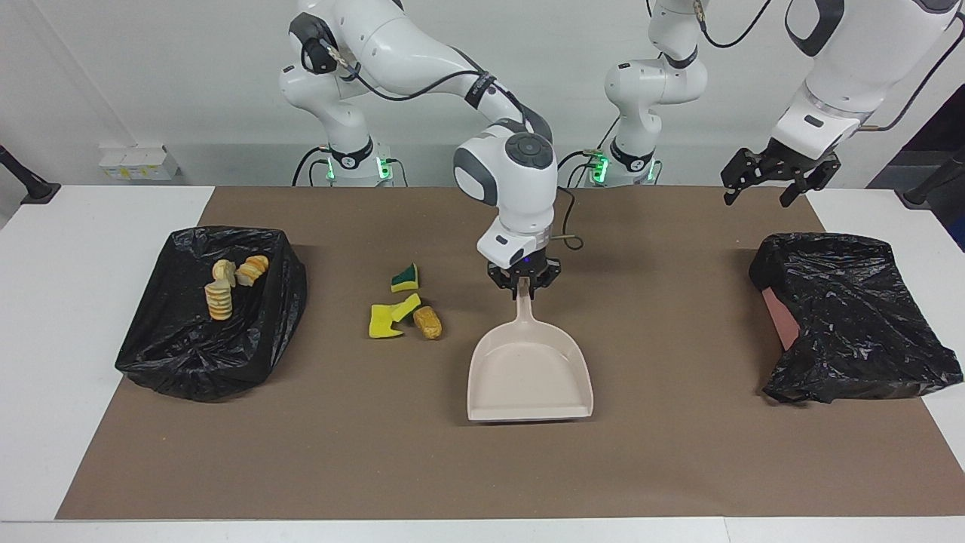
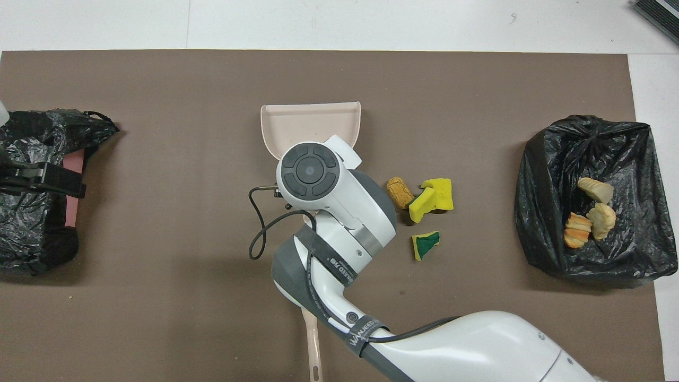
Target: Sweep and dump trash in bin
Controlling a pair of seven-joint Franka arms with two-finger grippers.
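Facing view. Right gripper [image 1: 523, 283] pinching the top of the dustpan [image 1: 528, 375] handle, fingers pressed tight on it, pan mouth pointing at 6 o'clock, away from the robots, sitting mid-mat. Loose trash at the pan's 9 to 10 o'clock, apart from it: orange-brown lump [image 1: 427, 322] nearest, bright yellow piece [image 1: 388, 319] touching or just beside the lump, green-backed piece [image 1: 405, 277] at 12 o'clock of the yellow one. Three pale chunks [image 1: 226, 285] already lying on the black-bagged bin [image 1: 188, 362] at the right arm's end of the bench. Left gripper [image 1: 769, 177] up in the air over the mat's edge by the second black bag [image 1: 852, 317], fingers spread wide, holding nothing, waiting. Brush hidden here by the right arm.

To do the step well, probably: lower the pan lip flat onto the mat, mouth turned toward the three scraps, close enough for a short sweep; keep the handle pinch firm so the pan does not swivel.

Overhead view. Dustpan [image 2: 313, 124] at 12 o'clock of the right arm's wrist. Scraps at 3 o'clock of the wrist: lump [image 2: 399, 192], yellow piece [image 2: 434, 196], green-backed piece [image 2: 426, 244]. Bin [image 2: 541, 159] at 3 o'clock again, chunks [image 2: 591, 212] inside. Brush handle [image 2: 313, 350] showing at 6 o'clock, untouched.
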